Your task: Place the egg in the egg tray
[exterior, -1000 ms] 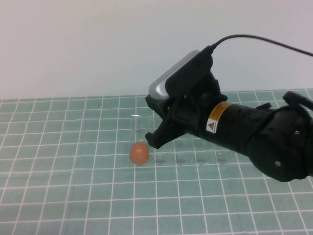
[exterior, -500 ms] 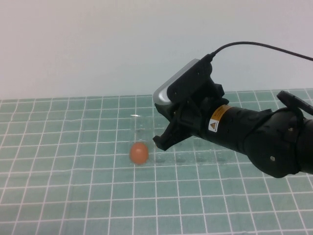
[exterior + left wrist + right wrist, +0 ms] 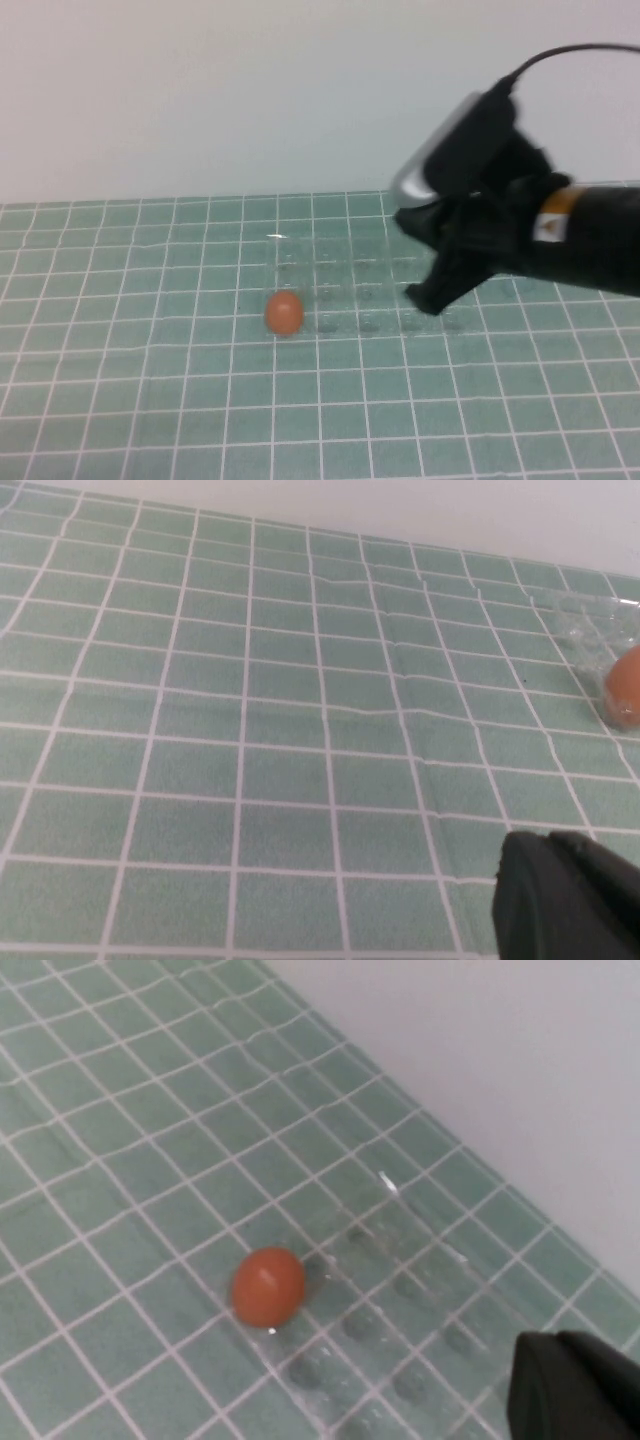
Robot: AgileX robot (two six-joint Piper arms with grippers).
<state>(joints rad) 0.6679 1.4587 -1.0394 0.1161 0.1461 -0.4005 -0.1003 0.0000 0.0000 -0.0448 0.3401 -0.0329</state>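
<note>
the right gripper (image 3: 425,297), shut and empty, has pulled back to the right, away from the egg (image 3: 284,313), which stays in the egg tray's (image 3: 400,268) near-left cup.

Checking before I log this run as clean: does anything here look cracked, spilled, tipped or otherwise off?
Nothing stands out. The egg looks whole, sitting at the near left corner of the clear egg tray, which lies flat on the green mat. The right gripper is shut, above the tray's right part. The left gripper is away to the left.
</note>
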